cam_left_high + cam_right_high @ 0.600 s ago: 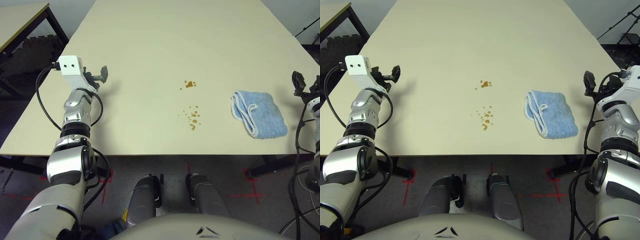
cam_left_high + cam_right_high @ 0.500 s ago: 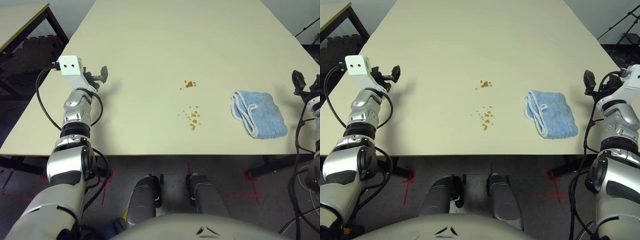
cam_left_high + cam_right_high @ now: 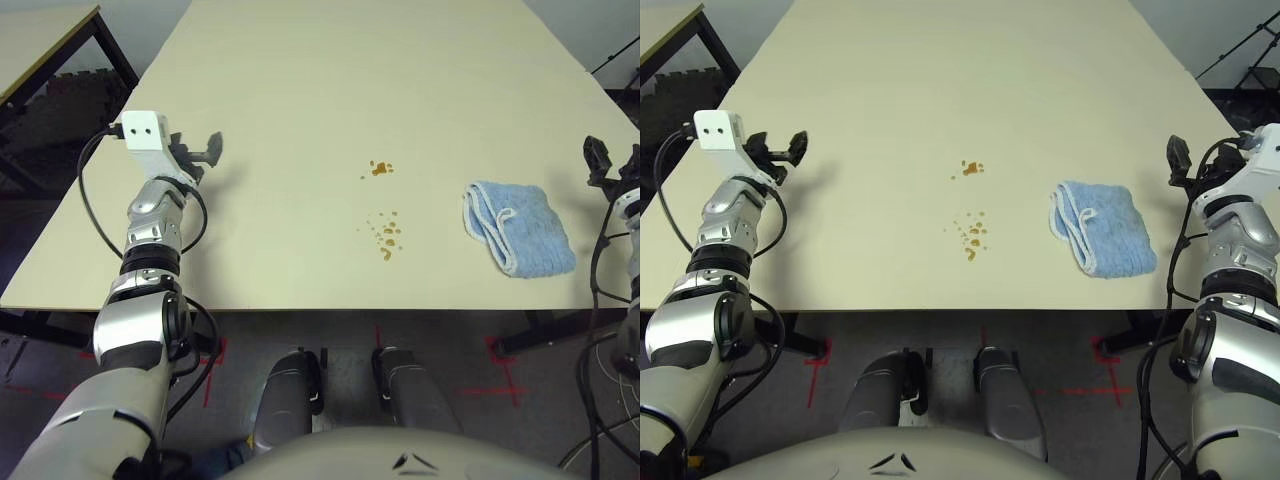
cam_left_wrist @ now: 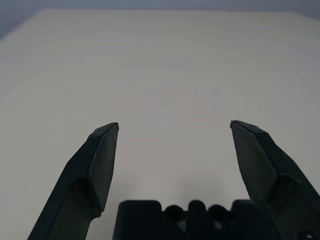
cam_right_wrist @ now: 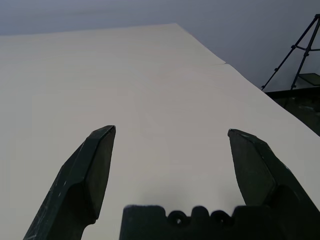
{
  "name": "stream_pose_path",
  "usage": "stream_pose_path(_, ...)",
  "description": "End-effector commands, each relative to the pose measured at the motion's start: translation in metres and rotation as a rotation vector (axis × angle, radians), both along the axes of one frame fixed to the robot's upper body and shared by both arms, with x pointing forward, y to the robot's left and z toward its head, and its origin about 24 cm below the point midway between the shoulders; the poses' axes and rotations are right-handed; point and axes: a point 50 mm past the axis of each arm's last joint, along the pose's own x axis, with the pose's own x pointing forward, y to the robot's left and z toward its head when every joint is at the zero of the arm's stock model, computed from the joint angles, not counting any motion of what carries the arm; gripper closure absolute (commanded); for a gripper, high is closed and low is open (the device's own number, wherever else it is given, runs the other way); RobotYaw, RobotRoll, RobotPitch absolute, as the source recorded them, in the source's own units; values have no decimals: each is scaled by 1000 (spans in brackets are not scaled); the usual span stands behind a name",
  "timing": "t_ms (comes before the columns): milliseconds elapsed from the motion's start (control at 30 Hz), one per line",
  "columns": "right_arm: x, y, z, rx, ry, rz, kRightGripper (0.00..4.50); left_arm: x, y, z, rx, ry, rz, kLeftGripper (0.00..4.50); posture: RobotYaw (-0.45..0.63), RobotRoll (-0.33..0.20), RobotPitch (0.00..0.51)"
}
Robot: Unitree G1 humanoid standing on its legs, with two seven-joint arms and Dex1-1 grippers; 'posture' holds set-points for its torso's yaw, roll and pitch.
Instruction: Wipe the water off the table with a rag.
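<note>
Two clusters of water [image 3: 381, 235] sit unwiped near the middle of the table [image 3: 330, 90], a small one farther out and a looser scatter nearer the front edge. The rag [image 3: 519, 227] lies folded to their right, apart from both and untouched, so nothing of the wiping looks done yet. The right gripper [image 3: 1180, 160] hovers near the right edge, just beyond the rag, jaws spread wide and empty. The left gripper [image 3: 210, 148] hangs over the left side, well apart from the spill, likewise wide open and holding nothing. Picking up the rag comes first.
</note>
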Motion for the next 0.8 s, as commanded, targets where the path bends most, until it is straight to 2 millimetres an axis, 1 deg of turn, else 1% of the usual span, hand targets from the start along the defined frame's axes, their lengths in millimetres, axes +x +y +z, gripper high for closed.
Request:
stream_pose_path(33, -7, -8, 0, -7, 12, -17, 15, -10, -14, 0, 31, 20, -265, 0, -159, 0, 154)
stream_pose_path(233, -8, -9, 1, 6, 25, 12, 15, -35, -37, -3, 84, 92, -635, 0, -172, 0, 154)
stream_pose_path(333, -8, -10, 3, 29, 38, 51, 15, -45, -41, -5, 116, 141, -746, 0, -186, 0, 154)
stream_pose_path(400, -8, -10, 5, 53, 75, 114, 15, -48, -42, -5, 120, 164, -784, 0, -205, 0, 157)
stream_pose_path(467, -11, -8, 5, 61, 144, 199, 15, -47, -42, -4, 120, 166, -787, 0, -223, 0, 160)
stream_pose_path(633, -25, -3, 5, 64, 269, 398, 15, -41, -46, 0, 132, 156, -781, 0, -259, 0, 159)
stream_pose_path(800, -36, 2, 6, 76, 357, 473, 15, -34, -50, 6, 118, 147, -791, 0, -285, 0, 160)
